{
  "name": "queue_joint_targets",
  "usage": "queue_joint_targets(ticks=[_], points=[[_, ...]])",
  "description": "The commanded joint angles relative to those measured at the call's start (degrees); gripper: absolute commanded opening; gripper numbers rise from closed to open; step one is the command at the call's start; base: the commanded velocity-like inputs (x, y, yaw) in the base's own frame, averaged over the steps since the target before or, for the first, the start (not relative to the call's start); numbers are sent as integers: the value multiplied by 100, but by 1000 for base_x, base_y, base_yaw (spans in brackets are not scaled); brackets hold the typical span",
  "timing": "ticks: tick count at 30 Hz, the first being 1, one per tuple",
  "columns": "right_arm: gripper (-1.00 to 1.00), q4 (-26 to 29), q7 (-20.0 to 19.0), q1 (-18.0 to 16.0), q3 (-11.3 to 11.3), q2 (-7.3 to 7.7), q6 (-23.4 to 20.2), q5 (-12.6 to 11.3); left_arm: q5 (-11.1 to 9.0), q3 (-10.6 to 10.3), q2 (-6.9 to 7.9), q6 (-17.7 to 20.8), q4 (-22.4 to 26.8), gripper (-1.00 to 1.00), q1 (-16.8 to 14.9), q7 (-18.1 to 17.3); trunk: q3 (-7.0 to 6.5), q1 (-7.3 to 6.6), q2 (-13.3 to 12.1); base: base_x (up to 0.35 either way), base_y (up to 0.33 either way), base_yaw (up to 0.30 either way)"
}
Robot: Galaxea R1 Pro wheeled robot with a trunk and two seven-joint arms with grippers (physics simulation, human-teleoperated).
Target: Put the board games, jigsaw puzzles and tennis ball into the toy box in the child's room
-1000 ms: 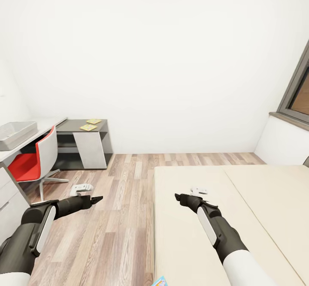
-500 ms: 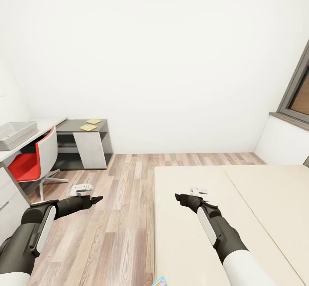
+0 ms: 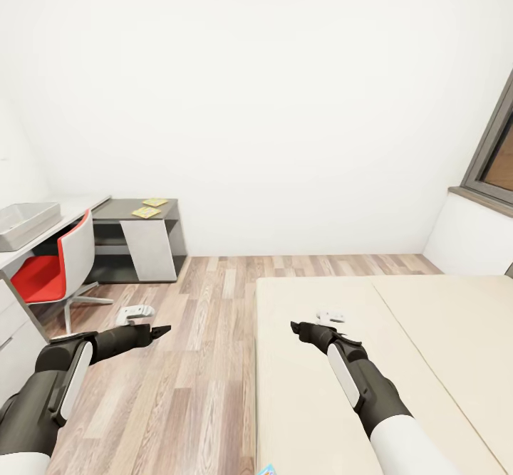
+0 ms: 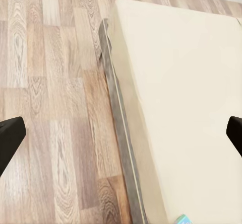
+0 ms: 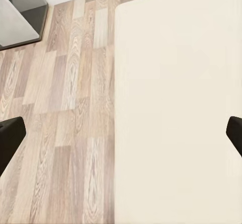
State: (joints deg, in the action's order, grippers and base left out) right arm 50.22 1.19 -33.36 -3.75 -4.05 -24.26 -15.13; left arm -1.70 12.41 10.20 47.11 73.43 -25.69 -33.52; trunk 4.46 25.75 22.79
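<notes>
I read both jaws apart, empty. Board game (image 3: pixel 267 470) corner at bed (image 3: pixel 399 332) near edge, below and behind right gripper (image 3: pixel 293 327); right arm nearer than left gripper (image 3: pixel 165 330).

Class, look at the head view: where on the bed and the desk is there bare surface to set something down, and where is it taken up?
The bed is bare cream mattress from its floor-side edge to the window side, apart from a board game corner at its near edge. On the table, the dark corner section holds two jigsaw puzzles; the toy box fills only part of the light top.
</notes>
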Motion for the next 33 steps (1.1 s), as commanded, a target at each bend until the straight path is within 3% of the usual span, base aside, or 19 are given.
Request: queue_joint_targets(ticks=[1, 18, 33], points=[[100, 7, 13, -4, -3, 1, -26, -28, -18, 7, -1, 45, 4, 100, -6, -13, 13, 4, 13, 6, 0, 0], [100, 6, 13, -4, -3, 1, -26, -25, -18, 7, -1, 44, 5, 100, -6, -6, 13, 4, 13, 1, 11, 0], [100, 6, 10, -4, -7, 1, -26, -25, -17, 7, -1, 44, 5, 100, -6, -6, 13, 4, 13, 0, 177, 0]])
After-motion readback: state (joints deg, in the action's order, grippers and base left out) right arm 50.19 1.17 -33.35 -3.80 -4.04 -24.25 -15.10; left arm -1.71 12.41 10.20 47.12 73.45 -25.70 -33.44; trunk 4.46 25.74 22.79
